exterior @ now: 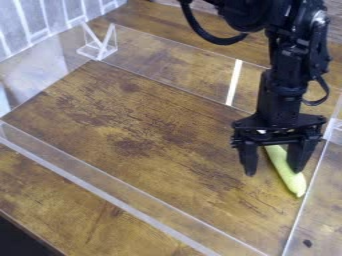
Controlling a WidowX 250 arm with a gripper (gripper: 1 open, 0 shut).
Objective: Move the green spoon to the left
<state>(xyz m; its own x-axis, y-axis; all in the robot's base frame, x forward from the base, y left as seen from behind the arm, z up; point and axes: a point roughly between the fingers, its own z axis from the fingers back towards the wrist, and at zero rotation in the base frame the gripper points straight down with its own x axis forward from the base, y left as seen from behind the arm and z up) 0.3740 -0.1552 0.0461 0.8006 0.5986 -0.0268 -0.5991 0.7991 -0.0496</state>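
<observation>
At the far left, white vertical slats [34, 22] stood behind the workspace, and a small clear acrylic stand [96, 42] sat near the back left edge. The wooden table [120, 120] was ringed by a low clear acrylic barrier [80, 180], forming a shallow tray-like enclosure whose front wall ran diagonally from the left edge toward the lower right. The broad left and middle stretch of boards inside it lay bare, giving plenty of open wood on that side. Toward the right, the black robot arm [286, 70] came down almost vertically, and its gripper [279, 160] pointed at the table with its dark fingers [253, 160] spread apart, pinching nothing. The green spoon [286, 172] lay flat on the wood between and just below the fingertips, close to the enclosure's right wall [315, 195]; its yellow-green handle showed, while its bowl could not be made out.
</observation>
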